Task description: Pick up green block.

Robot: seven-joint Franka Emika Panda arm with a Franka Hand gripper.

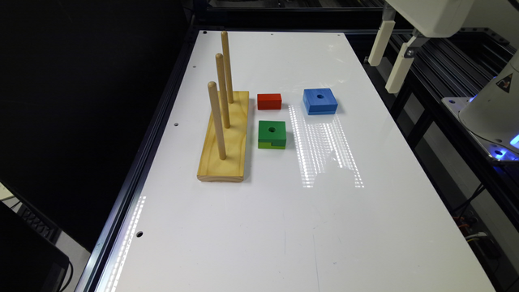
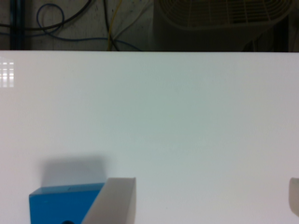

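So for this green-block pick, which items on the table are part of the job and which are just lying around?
Part of the job:
- green block, on the white table
- gripper, open, up by the table's far edge

Just lying about:
- blue block with a centre hole
- red block
- wooden peg stand with three upright pegs

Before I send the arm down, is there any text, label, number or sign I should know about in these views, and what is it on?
No readable words or numbers in either view.
Warning sign: a triangular symbol on the white robot base at the exterior view's right; too small to make out.
Green block, red block, blue block, peg stand: unmarked.
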